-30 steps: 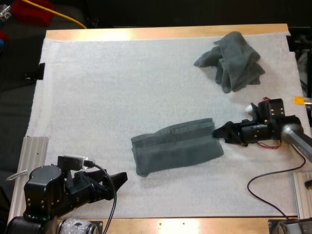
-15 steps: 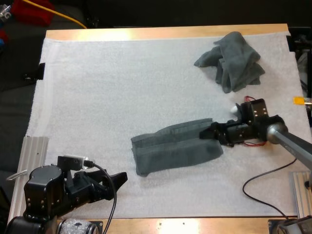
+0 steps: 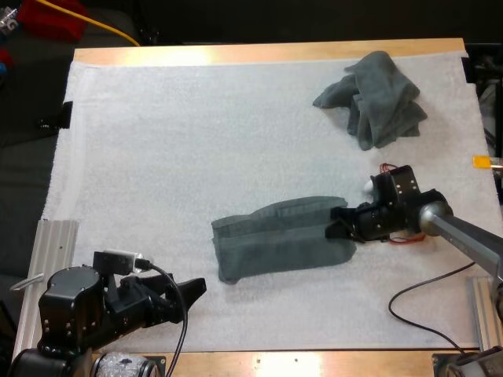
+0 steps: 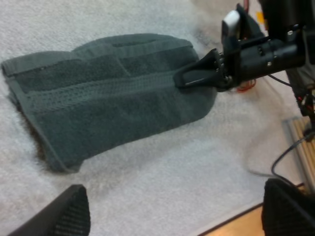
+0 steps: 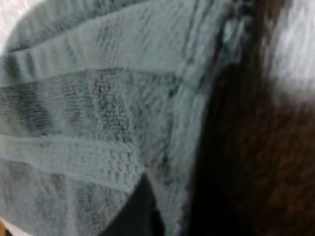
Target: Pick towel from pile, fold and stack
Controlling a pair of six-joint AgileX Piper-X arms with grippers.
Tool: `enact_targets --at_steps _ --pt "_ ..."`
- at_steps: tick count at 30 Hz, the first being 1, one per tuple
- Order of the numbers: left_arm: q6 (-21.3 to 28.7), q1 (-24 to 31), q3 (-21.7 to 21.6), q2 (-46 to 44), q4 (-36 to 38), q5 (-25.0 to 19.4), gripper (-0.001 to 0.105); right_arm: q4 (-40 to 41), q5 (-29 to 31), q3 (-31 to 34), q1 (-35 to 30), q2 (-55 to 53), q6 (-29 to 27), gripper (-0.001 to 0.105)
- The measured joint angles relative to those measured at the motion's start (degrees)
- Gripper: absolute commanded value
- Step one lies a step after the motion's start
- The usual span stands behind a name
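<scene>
Starting at seven o'clock on the white mat (image 3: pixel 157 141), we see our left gripper (image 3: pixel 189 290) raised at the near edge, pointing toward three o'clock. Its fingers (image 4: pixel 64 214) stand wide apart with nothing between them, and bare mat lies under the gap. It is well apart from any cloth.

Next, just off the mat's centre toward five o'clock, the folded towel (image 3: pixel 275 239) lies flat as a long dark grey-green band. Its length runs from nine o'clock to three o'clock. In the left wrist view its ribbed stripe runs along its length, and the near-left corner looks a little ragged.

At the folded towel's three o'clock end sits our right gripper (image 3: pixel 336 223), reaching in from the right and pointing toward nine o'clock. Its tip is on the cloth's rounded end. The right wrist view shows towel weave close up against it. We cannot tell whether this gripper is gripping the cloth or merely resting at it.

Farther on, at one o'clock near the mat's far edge, the crumpled towel (image 3: pixel 376 98) lies in a loose heap. It is well apart from both grippers. The wooden table (image 3: pixel 267 52) shows beyond it.
</scene>
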Motion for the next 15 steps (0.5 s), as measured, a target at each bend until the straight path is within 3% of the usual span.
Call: enact_targets --at_steps 15 --pt "0.00 0.00 0.00 0.00 0.00 0.82 0.070 16.21 20.37 0.08 0.11 -16.70 -2.83 0.002"
